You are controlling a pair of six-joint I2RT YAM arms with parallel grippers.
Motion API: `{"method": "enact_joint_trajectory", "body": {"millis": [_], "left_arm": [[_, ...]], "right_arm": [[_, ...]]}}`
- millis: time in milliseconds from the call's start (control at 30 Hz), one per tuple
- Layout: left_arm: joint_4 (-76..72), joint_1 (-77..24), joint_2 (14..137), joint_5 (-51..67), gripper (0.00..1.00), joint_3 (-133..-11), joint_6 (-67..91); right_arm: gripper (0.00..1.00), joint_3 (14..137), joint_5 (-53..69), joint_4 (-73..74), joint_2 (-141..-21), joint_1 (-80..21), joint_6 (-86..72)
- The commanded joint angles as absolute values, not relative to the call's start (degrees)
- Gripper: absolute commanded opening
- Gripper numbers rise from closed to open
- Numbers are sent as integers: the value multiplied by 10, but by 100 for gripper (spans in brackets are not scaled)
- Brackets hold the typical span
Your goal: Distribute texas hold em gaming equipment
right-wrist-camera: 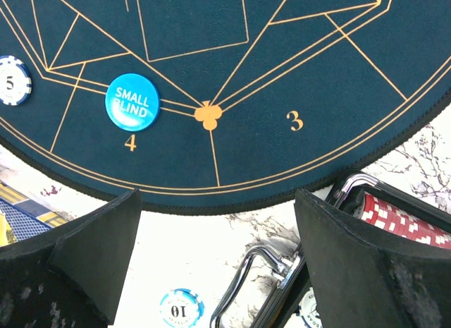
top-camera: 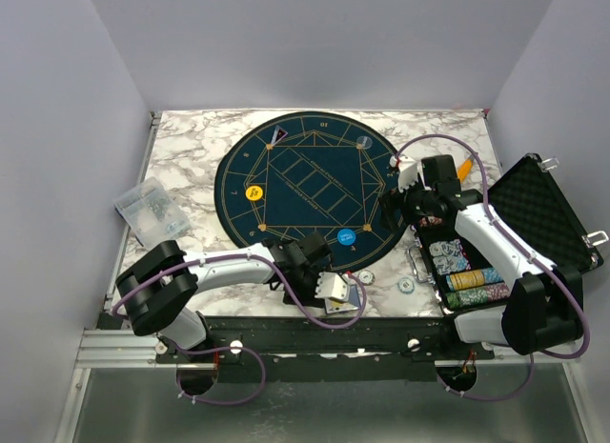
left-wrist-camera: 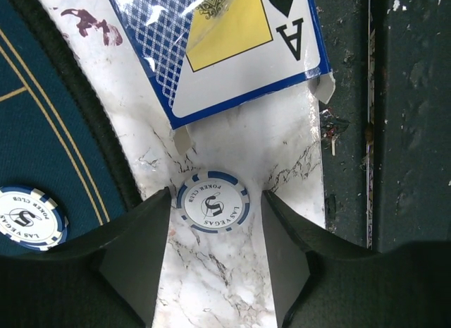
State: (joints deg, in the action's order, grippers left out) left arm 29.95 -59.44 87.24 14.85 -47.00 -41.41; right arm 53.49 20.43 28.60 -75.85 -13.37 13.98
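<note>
**A:** Where is the left tool (left-wrist-camera: 216, 199)?

**B:** Low over the marble desk (left-wrist-camera: 232, 293). Its fingers stand apart on either side of a white-and-blue chip (left-wrist-camera: 211, 204), which lies flat just below a pack of cards (left-wrist-camera: 232, 53).

**A:** Clamped on it?

**B:** No, a sliver of desk shows on each side.

**A:** And the right tool (right-wrist-camera: 217, 197)?

**B:** Wide apart and holding nothing, above the edge of the round mat (right-wrist-camera: 296, 67). The blue button (right-wrist-camera: 132, 102) sits on the mat by the number 4.

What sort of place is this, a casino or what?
Likely a robot lab booth, not a casino: plain grey walls enclose a marble table with two arms bolted on, set with a poker mat and chip case.
</note>
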Motion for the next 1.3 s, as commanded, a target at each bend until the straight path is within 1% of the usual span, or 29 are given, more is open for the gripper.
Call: {"method": "enact_joint_trajectory", "body": {"millis": [0, 200, 400, 867, 1000, 1267], "left_arm": [[301, -602, 894, 136, 54, -449, -424], [299, -621, 898, 119, 42, -439, -423], [303, -623, 888, 119, 38, -442, -421], [356, -608, 839, 106, 37, -496, -436], [359, -580, 842, 105, 37, -523, -452], [355, -509, 895, 128, 37, -594, -473]], "right_arm": [[93, 527, 201, 285, -757, -129, 140], [93, 527, 200, 286, -760, -129, 139], [93, 527, 200, 286, -761, -129, 139], [93, 527, 199, 286, -763, -129, 139], [93, 527, 198, 286, -762, -129, 139], [93, 527, 194, 284, -763, -129, 138]]}}
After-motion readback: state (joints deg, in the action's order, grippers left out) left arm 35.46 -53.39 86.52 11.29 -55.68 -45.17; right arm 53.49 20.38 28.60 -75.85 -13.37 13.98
